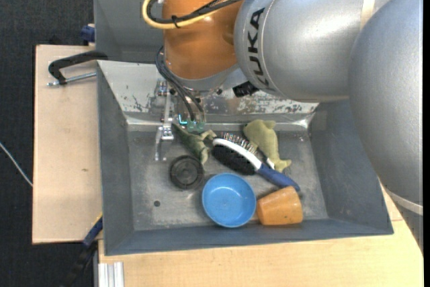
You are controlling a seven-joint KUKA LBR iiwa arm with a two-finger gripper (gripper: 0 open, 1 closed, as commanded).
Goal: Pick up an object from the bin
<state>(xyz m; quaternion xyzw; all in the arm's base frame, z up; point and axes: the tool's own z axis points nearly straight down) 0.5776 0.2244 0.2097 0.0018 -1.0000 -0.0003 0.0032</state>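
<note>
Backdrop: dark ground behind a grey metal bin (114, 165) with sloping walls.
Camera view, arm: a silver arm comes in from the right; its orange wrist cover (198, 23) sits over the bin's back-left part, with a yellow cable looped across it.
Tool: the tool (176, 131) is low over the back-left of the floor; whether it is spread or pressed together cannot be told.
Nearest thing: a camouflage-green soft piece (196, 143) lies just beside the tool's tip, and nothing is seen gripped.
Bin, middle: a black-bristled brush with a blue handle (236, 158) touches the green piece; a pale yellow-green soft toy (263, 136) lies behind it.
Bin, front: a black round disc (185, 172), a blue bowl (228, 200) and an orange cup on its side (279, 208); the bowl and cup touch.
</note>
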